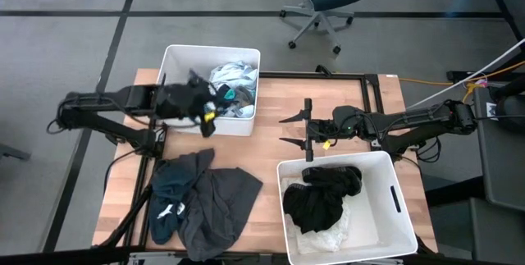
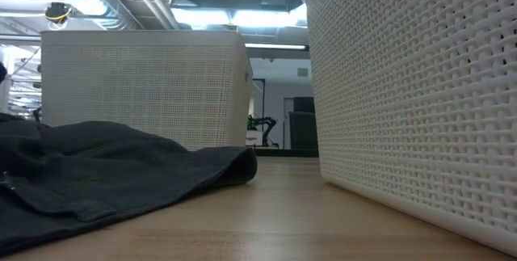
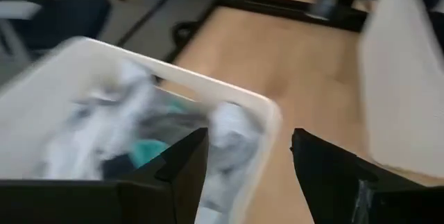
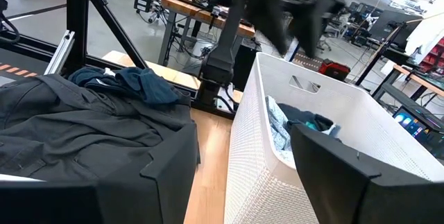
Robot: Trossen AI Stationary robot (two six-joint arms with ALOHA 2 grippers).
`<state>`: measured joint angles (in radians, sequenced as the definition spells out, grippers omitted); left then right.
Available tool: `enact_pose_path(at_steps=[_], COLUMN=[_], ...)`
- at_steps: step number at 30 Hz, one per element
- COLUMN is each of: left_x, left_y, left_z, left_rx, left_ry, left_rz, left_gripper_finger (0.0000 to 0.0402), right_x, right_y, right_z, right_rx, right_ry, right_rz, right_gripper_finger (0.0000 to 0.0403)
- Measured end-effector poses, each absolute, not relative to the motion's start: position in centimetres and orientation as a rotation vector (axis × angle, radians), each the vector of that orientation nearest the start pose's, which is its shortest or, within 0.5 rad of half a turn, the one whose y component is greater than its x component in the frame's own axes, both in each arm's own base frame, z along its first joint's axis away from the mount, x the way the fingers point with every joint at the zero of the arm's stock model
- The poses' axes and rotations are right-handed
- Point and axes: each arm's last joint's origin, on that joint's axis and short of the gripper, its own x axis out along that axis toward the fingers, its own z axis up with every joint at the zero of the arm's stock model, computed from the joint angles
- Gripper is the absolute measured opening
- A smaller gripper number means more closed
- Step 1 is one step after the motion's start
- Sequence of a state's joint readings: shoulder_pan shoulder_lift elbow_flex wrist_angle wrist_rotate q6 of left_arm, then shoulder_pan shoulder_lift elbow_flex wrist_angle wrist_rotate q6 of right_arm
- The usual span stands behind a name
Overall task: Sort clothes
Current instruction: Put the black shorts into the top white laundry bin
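From above, the left gripper (image 1: 209, 111) hangs over the near edge of the far white rectangular plastic bin (image 1: 176, 60), fingers spread with nothing between them. That bin holds a heap of pale grey-blue and white garments (image 1: 232, 80) with a scrap of teal among them. The left wrist view shows the same heap (image 3: 132, 123) blurred beneath the parted fingers (image 3: 184, 158), and the bin's rim (image 3: 229, 96) running just in front of them.

The right gripper (image 1: 306, 130) waits over the bare wooden table (image 1: 271, 146), between the two bins, its fingers set wide and empty. The near white bin (image 1: 394, 207) contains a crumpled black garment (image 1: 324, 195) lying on something white (image 1: 328, 236).

At the table's left front lies a dark grey garment (image 1: 217, 212) partly under a dark teal one (image 1: 176, 183) (a small white tag shows on the latter). The right wrist view sees this pile from the side, the teal piece (image 4: 142, 85) lying beyond the grey (image 4: 76, 130), along with the far bin's perforated wall (image 4: 253, 161).

The low view shows neither gripper clearly: only the grey garment's (image 2: 121, 168) folded edge on the wood and the woven walls of both bins (image 2: 145, 87).
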<state>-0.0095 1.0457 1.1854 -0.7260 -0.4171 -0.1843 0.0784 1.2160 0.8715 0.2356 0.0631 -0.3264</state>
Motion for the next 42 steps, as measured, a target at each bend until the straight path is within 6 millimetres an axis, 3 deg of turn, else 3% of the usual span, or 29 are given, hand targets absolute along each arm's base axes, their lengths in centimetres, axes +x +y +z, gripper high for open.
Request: enact_pose_path(at_steps=[11,26,38,42], left_x=[20.4,19.7,17.1,17.1], left_y=[-6.2,-13.7,-15.8,-16.5], left_z=[34.9,29.3,27.2,26.8], left_rx=[-0.132,-0.39,-0.478,-0.525], left_ry=[0.701,1.13,1.354,1.381], left_rz=[0.225,0.273,0.549,0.54], left_gripper_finger=[0.0196,0.0196,0.0196,0.0196], right_x=[27.4,27.5,27.5,27.5], right_y=[2.0,2.0,2.0,2.0], right_z=[31.4,31.4,31.4,31.4], right_rx=[-0.332,-0.329,-0.328,-0.328], right_ry=[0.107,0.107,0.106,0.106], right_rz=[0.033,0.032,0.032,0.033], right_gripper_finger=[0.0233,0.0233,0.0233,0.0233])
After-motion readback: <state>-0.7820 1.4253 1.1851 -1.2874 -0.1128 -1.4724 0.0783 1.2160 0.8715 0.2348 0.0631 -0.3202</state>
